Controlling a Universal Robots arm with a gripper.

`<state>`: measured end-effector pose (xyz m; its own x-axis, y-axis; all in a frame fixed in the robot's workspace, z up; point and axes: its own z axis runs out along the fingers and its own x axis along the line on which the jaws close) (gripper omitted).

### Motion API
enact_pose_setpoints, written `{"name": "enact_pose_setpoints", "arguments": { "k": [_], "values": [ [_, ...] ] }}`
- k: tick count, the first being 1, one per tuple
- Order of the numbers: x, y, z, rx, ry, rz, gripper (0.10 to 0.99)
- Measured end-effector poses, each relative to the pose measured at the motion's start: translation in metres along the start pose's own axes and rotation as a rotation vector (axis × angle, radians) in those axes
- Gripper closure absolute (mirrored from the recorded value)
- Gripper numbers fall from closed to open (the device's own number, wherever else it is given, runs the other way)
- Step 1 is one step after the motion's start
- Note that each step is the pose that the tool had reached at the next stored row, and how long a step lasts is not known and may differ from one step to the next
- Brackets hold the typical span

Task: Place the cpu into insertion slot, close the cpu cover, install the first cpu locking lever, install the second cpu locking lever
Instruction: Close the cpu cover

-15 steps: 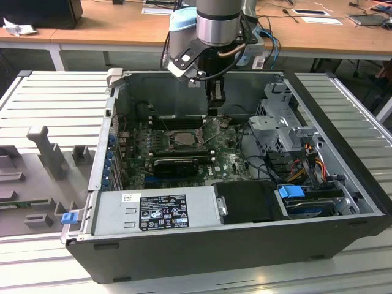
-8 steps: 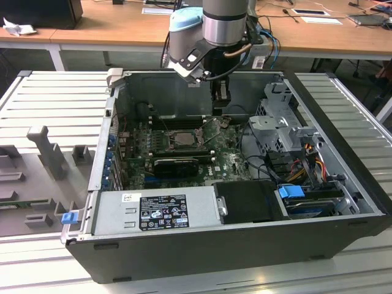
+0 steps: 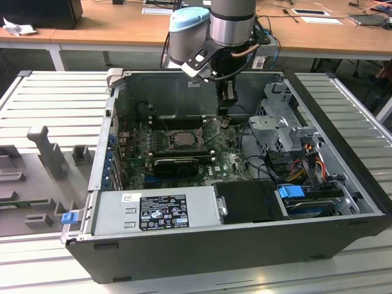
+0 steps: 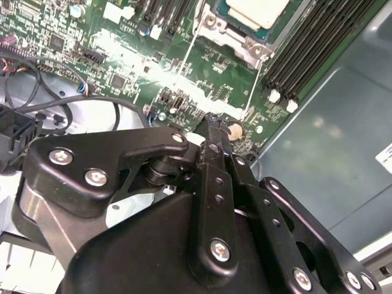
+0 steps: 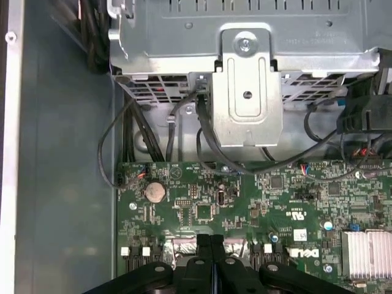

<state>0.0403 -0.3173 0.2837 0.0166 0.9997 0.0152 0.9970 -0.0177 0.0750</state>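
The cpu [image 4: 254, 11], with its pale metal top up, lies in the socket on the green motherboard [image 4: 202, 67], and a metal frame, the cpu cover [image 4: 228, 38], surrounds it. Two thin wire levers [image 4: 255, 79] run out past the socket's sides. In the exterior view the socket with the cpu [image 3: 179, 138] sits mid-board inside the open computer case. My gripper [image 3: 228, 105] hangs to the exterior view's right of the socket, above the board and apart from it. Its black fingers [image 5: 211, 248] are shut with nothing between them. The fingertips [image 4: 214, 125] point at the board near a coin cell.
A black card [image 3: 175, 165] lies in front of the socket. A grey power supply [image 3: 160, 211] fills the case's front, and a drive cage [image 3: 283, 130] with cables [image 3: 306, 165] stands on the exterior view's right. Memory slots [image 4: 312, 55] flank the socket. A metal bracket [image 5: 247, 92] overhangs the board's edge.
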Motion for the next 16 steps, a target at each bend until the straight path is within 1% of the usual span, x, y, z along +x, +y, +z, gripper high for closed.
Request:
{"name": "enact_pose_setpoints", "arguments": {
  "k": [4, 9, 13, 14, 16],
  "values": [
    [0.0001, 0.0054, 0.0004, 0.0, 0.0001, 0.0, 0.98],
    [0.0001, 0.0077, 0.0009, 0.0, 0.0002, -0.001, 0.98],
    [-0.0001, 0.008, 0.0016, -0.001, 0.0001, -0.001, 0.98],
    [-0.0001, 0.0079, 0.003, -0.001, 0.0005, -0.002, 0.98],
    [-0.0003, 0.0081, 0.0106, -0.001, 0.0012, -0.016, 0.98]
  ]
}}
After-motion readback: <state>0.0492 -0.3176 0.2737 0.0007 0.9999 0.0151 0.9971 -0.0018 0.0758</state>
